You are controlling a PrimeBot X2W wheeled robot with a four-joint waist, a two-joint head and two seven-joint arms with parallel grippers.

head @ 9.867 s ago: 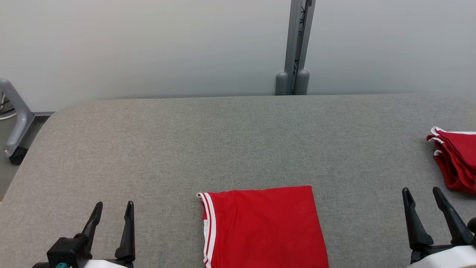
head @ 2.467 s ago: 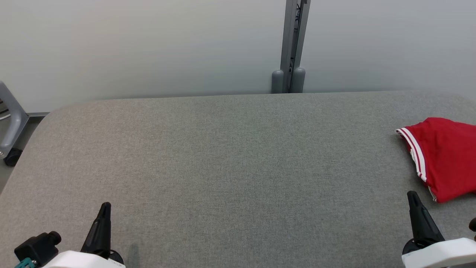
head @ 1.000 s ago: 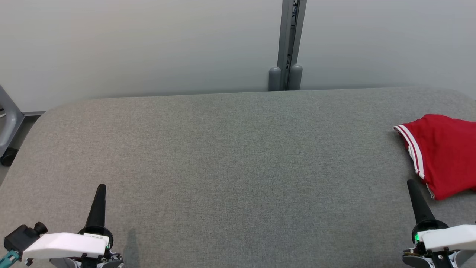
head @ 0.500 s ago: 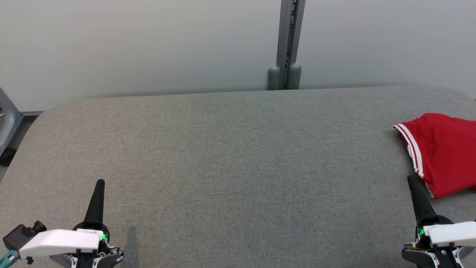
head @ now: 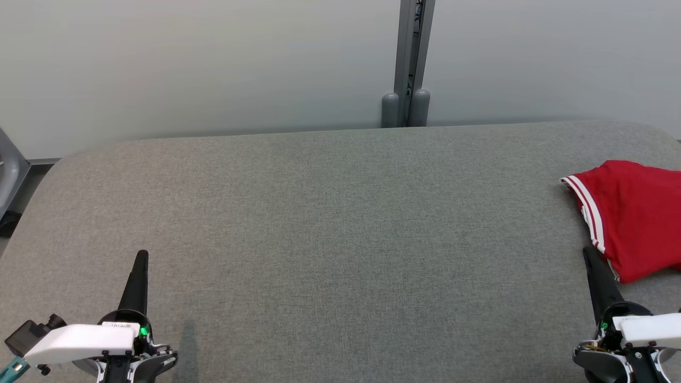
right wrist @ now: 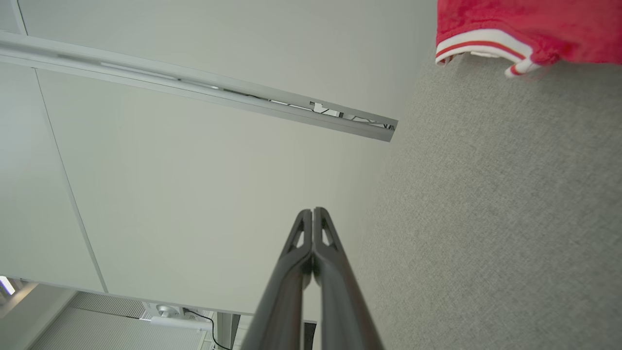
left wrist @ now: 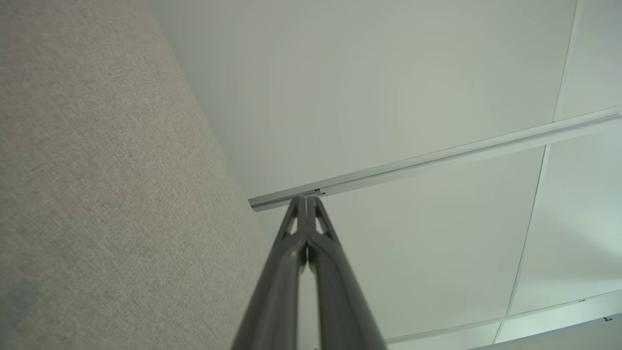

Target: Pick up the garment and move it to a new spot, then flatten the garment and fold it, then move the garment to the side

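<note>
Left gripper (head: 140,260): held well above the near left of the table (head: 340,223), jaws fully closed, nothing between them; the left wrist view (left wrist: 307,200) confirms fingers pressed together.
Table middle: bare grey cloth.
Right gripper (head: 589,258): near right of the table, jaws fully closed and empty, as the right wrist view (right wrist: 312,212) also shows; tip close to the garment's near corner but not touching it.
Garment (head: 633,218): red with white-striped trim, resting on the table at its far right edge, released by both arms.
Done, as judged: the garment looks folded into a compact bundle and set aside to the right, so pick-up, flattening, folding and the final move all appear complete.
Left, as judged: nothing evident; both arms appear parked.
Fold quality: the bundle sits humped rather than flat, its hem slightly ragged in the right wrist view (right wrist: 510,19).
Cut off: the garment's right portion runs off the head view, so its full outline and fold count cannot be checked.
</note>
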